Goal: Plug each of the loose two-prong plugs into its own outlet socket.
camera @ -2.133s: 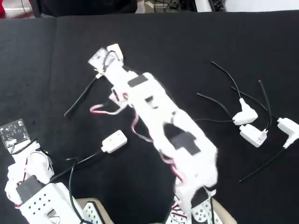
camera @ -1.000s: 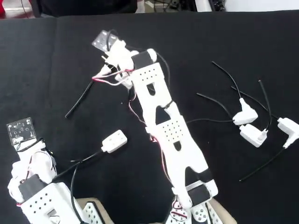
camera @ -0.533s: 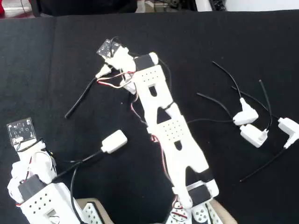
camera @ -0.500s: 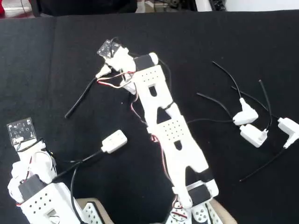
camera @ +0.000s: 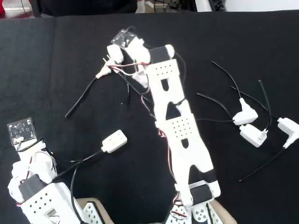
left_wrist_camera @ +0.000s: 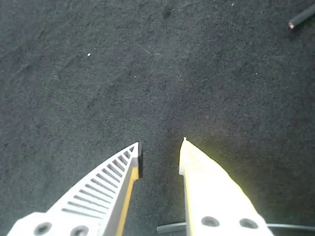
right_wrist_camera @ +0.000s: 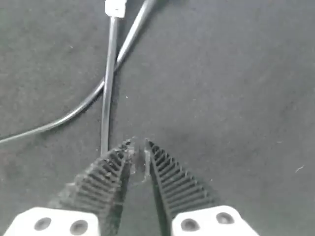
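Observation:
In the high view my right arm stretches across the black table (camera: 224,46) toward the back. The right gripper (camera: 107,62) sits over bare cloth to the right of a white two-prong plug (camera: 100,73). The plug's black cable (camera: 81,95) trails toward the front left. In the right wrist view the right gripper (right_wrist_camera: 139,143) is shut on nothing, and a black cable (right_wrist_camera: 109,83) runs away from the fingertips. A white outlet socket (camera: 114,141) lies at the front left. My left gripper (left_wrist_camera: 160,146) hangs open over bare cloth at the front left corner.
Three more white plug pieces (camera: 245,115), (camera: 252,135), (camera: 288,128) with short black cables lie at the right. The socket's cable (camera: 79,162) runs to the left arm's base (camera: 32,196). A cut cable end (left_wrist_camera: 295,22) lies ahead of the left gripper.
The right arm has swung toward the back right, and its wrist moved a little that way. The plug and its cable stayed in place. The left arm barely moved.

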Motion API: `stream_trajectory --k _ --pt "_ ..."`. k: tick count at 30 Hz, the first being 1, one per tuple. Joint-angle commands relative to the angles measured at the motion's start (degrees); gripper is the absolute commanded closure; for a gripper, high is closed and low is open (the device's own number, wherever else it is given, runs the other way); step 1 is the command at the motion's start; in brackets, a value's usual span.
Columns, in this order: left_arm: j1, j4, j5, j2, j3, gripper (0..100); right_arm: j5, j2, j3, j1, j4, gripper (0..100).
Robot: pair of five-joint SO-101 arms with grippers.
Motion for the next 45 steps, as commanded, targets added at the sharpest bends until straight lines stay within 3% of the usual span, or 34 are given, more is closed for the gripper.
stream_trajectory --k 1,6,15,21,29,37,39,43,45 --pt "0.31 -0.88 -0.18 -0.18 -0.40 86 0.26 -4.09 5.41 0.00 2.20 95.6" --pt "0.57 -0.79 -0.18 -0.18 -0.40 86 -1.76 -4.18 14.64 0.00 2.11 83.1" --pt "0.66 -1.05 -0.18 -0.18 -0.31 86 -2.11 -3.56 14.81 -1.67 2.11 83.2" --pt "0.66 -1.05 -0.26 -0.18 -0.31 86 -2.55 -11.47 12.53 -1.05 2.20 82.9" --pt "0.66 -1.05 -2.73 -0.18 0.13 86 -6.07 -21.23 32.13 -5.80 1.49 83.0" --pt "0.66 -1.05 -2.81 -0.18 0.13 86 -6.15 -18.42 43.56 -4.92 -8.62 83.2" --pt "0.66 -1.05 -2.81 -0.18 0.13 86 -6.07 -17.19 43.47 -4.22 -9.14 84.8" --pt "0.66 -1.05 -2.81 -0.18 0.22 86 -3.16 -15.87 43.47 -3.60 -8.70 99.0" --pt "0.66 -1.05 -2.81 -0.18 0.22 86 -2.02 -15.96 43.56 -3.08 -7.12 98.2"
